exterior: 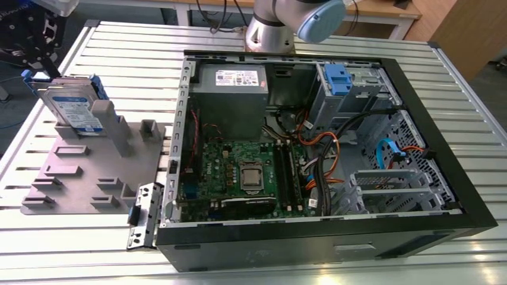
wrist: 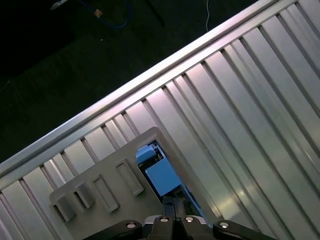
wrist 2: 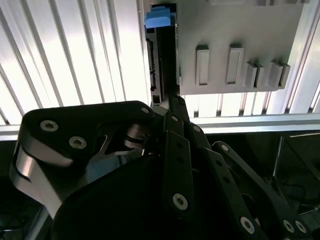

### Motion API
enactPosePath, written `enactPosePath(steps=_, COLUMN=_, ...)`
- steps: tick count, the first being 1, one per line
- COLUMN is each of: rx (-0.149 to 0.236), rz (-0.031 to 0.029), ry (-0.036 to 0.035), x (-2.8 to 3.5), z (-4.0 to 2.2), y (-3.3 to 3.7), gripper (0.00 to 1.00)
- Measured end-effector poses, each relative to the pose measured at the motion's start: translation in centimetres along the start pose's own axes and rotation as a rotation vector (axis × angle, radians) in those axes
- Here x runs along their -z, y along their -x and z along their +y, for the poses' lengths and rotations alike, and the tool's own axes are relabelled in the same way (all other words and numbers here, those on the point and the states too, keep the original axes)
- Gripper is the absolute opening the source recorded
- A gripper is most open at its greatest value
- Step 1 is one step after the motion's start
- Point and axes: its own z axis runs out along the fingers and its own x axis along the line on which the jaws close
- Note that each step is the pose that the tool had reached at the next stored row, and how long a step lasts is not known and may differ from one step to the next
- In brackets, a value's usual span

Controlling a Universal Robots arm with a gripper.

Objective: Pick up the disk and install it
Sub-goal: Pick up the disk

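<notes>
The disk (exterior: 73, 108) stands on edge in a slot of the grey fixture plate (exterior: 87, 172), at the exterior view's left beside the open computer case (exterior: 317, 237). It is silver with a white and blue label and blue side rails. My gripper (exterior: 40, 68) hangs just above the disk's far end. In the second wrist view the disk (wrist 2: 162, 60) is edge-on with its blue rail (wrist 2: 159, 17), and my gripper (wrist 2: 171, 99) tapers to a point at its near end. In the first wrist view my gripper (wrist: 171, 206) is shut, just over the blue rail (wrist: 161, 176).
The case lies open on the slatted metal table (exterior: 443, 77), showing a motherboard (exterior: 246, 172), power supply (exterior: 231, 80), cables and a drive cage with a blue clip (exterior: 336, 80). The fixture has several upright grey posts (exterior: 119, 133). The arm's base (exterior: 269, 29) stands behind the case.
</notes>
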Motion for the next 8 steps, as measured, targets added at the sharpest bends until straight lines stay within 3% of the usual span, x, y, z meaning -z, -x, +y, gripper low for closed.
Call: enactPosePath(steps=8, rx=0.135, rz=0.0061, ry=0.0035, x=-0.01, z=0.00, y=0.00, gripper=0.11)
